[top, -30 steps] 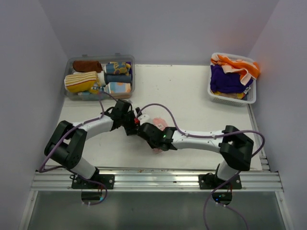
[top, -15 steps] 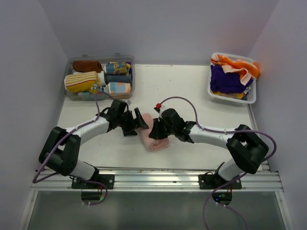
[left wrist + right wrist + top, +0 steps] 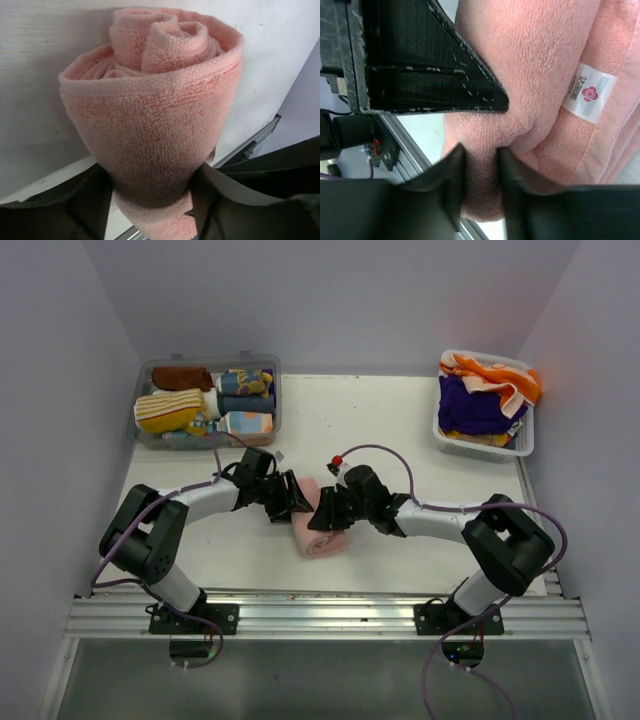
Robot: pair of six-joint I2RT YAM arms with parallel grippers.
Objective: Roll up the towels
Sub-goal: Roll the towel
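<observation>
At the near middle of the table [image 3: 400, 440], the rolled pink towel [image 3: 322, 535] lies between both arms. The left gripper [image 3: 296, 503] clasps one end of the roll; the right gripper [image 3: 326, 515] pinches a fold near its white label [image 3: 590, 92]. Loose towels [image 3: 478, 400] fill the basket [image 3: 522, 447] behind.

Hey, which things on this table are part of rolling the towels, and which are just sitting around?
Part of the job: pink towel, rolled, gripped by left gripper and right gripper; loose towels in white basket; rolled towels in clear bin.
Just there: metal rail at the near edge; the table itself.
</observation>
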